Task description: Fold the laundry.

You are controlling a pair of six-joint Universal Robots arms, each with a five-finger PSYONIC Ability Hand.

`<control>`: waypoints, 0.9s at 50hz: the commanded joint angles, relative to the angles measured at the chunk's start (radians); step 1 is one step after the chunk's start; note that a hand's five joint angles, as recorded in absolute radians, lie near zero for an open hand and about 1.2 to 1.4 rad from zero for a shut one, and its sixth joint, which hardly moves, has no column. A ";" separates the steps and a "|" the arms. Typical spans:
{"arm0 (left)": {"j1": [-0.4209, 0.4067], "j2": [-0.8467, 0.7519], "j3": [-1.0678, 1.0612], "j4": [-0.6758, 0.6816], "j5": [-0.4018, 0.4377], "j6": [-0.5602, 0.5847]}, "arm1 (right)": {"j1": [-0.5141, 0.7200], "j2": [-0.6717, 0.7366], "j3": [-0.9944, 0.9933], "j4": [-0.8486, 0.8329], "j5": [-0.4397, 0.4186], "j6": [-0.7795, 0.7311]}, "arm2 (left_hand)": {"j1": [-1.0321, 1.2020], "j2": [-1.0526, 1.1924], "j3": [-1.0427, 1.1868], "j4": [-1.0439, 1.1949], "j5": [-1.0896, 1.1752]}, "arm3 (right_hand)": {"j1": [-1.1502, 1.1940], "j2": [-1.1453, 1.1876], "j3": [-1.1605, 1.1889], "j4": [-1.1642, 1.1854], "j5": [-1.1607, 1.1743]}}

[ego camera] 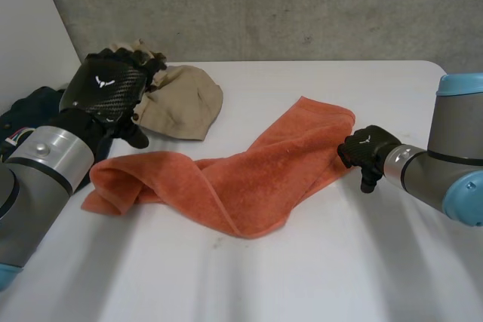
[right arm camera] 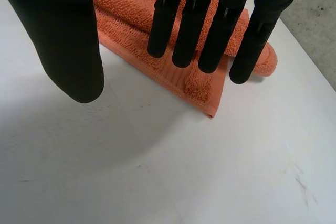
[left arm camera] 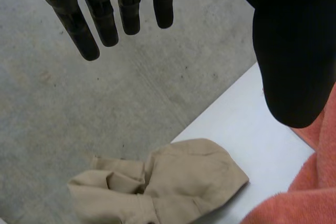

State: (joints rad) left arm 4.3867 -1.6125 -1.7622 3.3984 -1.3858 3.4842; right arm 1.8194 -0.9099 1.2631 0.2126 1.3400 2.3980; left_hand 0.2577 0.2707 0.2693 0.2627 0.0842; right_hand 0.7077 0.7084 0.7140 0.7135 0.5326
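Orange towel (ego camera: 249, 186), left hand (ego camera: 106, 87), right hand (ego camera: 367, 148) (white emblems)

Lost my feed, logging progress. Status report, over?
Both open: left robot hand above beige garment; right robot hand at orange towel corner. Towel rumpled, not yet folded. Nothing lying on it.

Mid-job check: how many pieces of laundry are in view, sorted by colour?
Orange towel: 1
Beige garment: 1
Dark garment: 1, at the table's left edge
Total: 3
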 commanded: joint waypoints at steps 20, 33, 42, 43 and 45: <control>0.091 -0.460 0.184 -0.090 0.100 0.076 | -0.075 -0.216 0.291 -0.243 -0.119 0.162 | 0.278 0.265 0.267 0.273 0.277 | -0.007 -0.008 -0.014 -0.013 -0.007; 0.045 -0.356 0.231 -0.093 0.068 0.038 | -0.072 -0.150 0.291 -0.271 -0.122 0.260 | 1.139 1.126 1.127 1.134 1.138 | -0.137 -0.138 -0.143 -0.143 -0.136; 0.042 -0.124 0.237 -0.159 0.063 -0.028 | -0.040 -0.175 0.285 -0.219 -0.101 0.440 | 1.139 1.126 1.127 1.134 1.138 | -0.160 -0.161 -0.166 -0.166 -0.160; 0.040 -0.101 0.240 -0.163 0.062 -0.042 | -0.032 -0.173 0.286 -0.211 -0.099 0.466 | 1.139 1.126 1.127 1.134 1.138 | -0.172 -0.173 -0.178 -0.178 -0.171; 0.037 -0.045 0.247 -0.177 0.056 -0.091 | -0.008 -0.170 0.286 -0.200 -0.100 0.536 | 1.139 1.126 1.127 1.134 1.138 | -0.187 -0.187 -0.193 -0.192 -0.186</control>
State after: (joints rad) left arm 4.4283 -1.8121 -1.5271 3.2637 -1.3205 3.4819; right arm 1.7695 -1.0743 1.5468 -0.0258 1.2309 2.7744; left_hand 1.1290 1.1940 1.1881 1.1981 0.9752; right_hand 0.5120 0.5067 0.5091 0.5050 0.3121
